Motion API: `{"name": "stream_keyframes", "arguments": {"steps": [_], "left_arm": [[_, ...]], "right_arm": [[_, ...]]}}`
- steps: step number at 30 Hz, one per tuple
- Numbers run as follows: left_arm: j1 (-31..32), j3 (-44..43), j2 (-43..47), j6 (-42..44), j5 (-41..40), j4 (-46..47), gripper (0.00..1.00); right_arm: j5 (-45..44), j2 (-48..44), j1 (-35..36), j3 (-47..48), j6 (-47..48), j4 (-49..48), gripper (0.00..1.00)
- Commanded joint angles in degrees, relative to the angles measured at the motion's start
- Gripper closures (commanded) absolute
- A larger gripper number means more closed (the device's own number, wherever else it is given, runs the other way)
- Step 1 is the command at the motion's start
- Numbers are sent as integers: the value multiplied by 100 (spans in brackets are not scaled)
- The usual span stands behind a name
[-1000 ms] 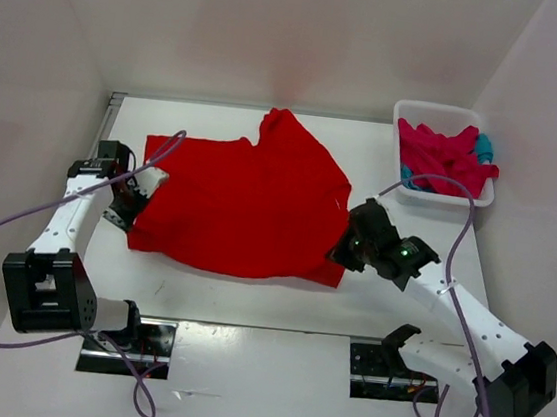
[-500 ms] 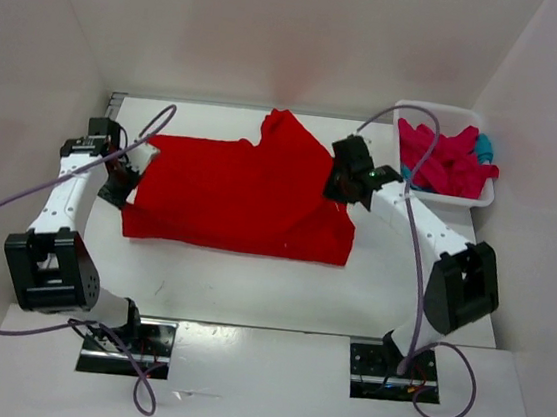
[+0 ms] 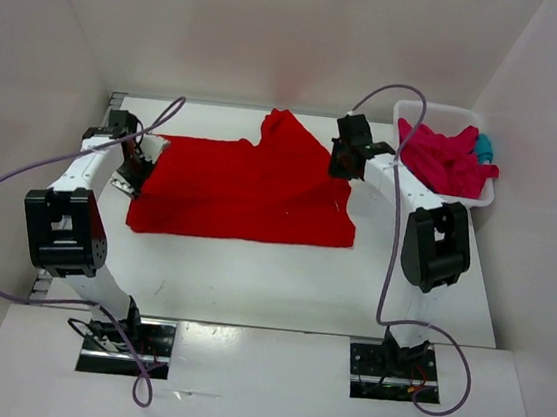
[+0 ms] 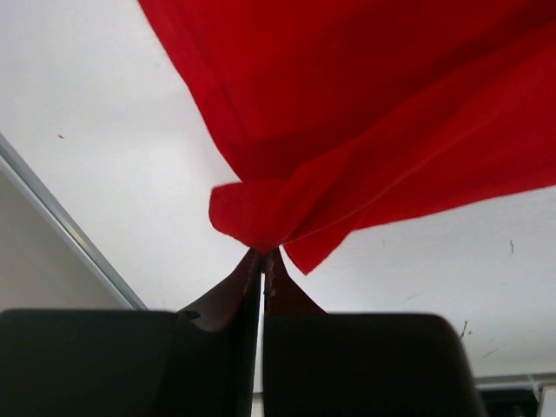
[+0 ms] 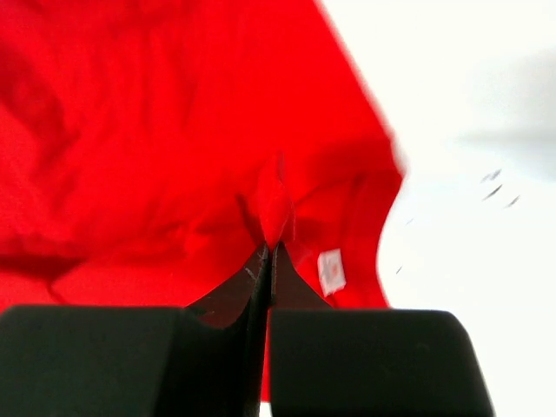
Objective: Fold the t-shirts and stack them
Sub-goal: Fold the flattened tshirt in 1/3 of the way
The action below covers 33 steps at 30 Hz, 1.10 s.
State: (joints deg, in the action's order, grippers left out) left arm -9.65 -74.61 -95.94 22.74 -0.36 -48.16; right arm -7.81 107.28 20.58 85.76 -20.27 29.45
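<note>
A white table (image 3: pixel 251 276) is enclosed by plain white walls (image 3: pixel 279 27) on the left, far and right sides; the two arm bases are bolted at its near edge.

The bright red t-shirt (image 3: pixel 245 190) lies across the middle of the table, mostly flat; its near edge runs almost straight from left to right; one part of the cloth rises to a point toward the far wall.

The left arm (image 3: pixel 88 162) reaches to the left edge of the red t-shirt; the left wrist view shows the left jaws pressed together on a small bunch of the red cloth (image 4: pixel 365 113), which is lifted off the table surface there.

The right arm (image 3: pixel 402 187) reaches to the far right corner of the same shirt; the right wrist view shows the right jaws closed on a pinched ridge of the red cloth (image 5: pixel 156 130); a small white label (image 5: pixel 331 271) sits on the fabric just right of the pinch.

A white basket (image 3: pixel 436 109) stands at the far right corner of the table, well apart from the red t-shirt; the crimson-pink t-shirt (image 3: pixel 445 159) lies crumpled inside it and fills most of it; the teal-blue t-shirt (image 3: pixel 484 146) shows only as a small patch at the right side of the basket, largely covered by the crimson-pink one.
</note>
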Motion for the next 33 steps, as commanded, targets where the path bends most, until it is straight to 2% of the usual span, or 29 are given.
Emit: {"name": "stream_keyframes", "arguments": {"steps": [1,3,7,8,9,10,11,13,14,16,18,21,22,23,25,28,33], "left_arm": [[-19,-282,-65,-366,-78,272,100],[-19,-344,-118,-419,-201,325,100],[-19,-405,-223,-472,-438,597,93],[-19,-536,-275,-472,-439,676,90],[-19,-589,-276,-472,-439,677,82],[-19,-590,-337,-472,-439,677,74],[33,-642,-338,-472,-439,677,61],[33,-643,-338,-472,-517,677,41],[33,-643,-338,-472,-587,737,38],[33,-643,-190,-534,-737,738,33],[-159,-643,-31,-534,-712,563,29],[-126,40,286,-183,-693,185,29],[-47,722,286,-122,-815,263,29],[24,1024,286,-121,-938,377,29],[25,1308,94,-217,-1001,693,29],[25,1230,-91,-410,-765,922,29],[77,1010,-478,-411,-518,1238,29]], "right_arm": [[78,195,-151,827,199,-221,100],[78,345,-151,1056,304,-142,100],[78,618,-151,1198,305,-89,99],[148,618,-203,1198,305,-89,90],[209,618,-203,1259,305,-89,80],[210,618,-203,1259,305,-89,65],[271,618,-203,1312,305,-28,32],[272,618,-203,1365,305,42,17],[272,479,-203,1365,305,113,8],[272,224,-203,1190,252,166,8],[157,-399,-203,603,51,166,8],[210,-1235,-203,-706,-598,236,8],[210,-1358,-203,-1397,-740,236,8],[210,-1533,-203,-1708,-854,236,8],[210,-1535,-203,-2271,-1135,88,8],[351,-1465,-256,-2405,-1268,-114,8],[499,-842,-388,-2458,-1392,-493,8]]}}
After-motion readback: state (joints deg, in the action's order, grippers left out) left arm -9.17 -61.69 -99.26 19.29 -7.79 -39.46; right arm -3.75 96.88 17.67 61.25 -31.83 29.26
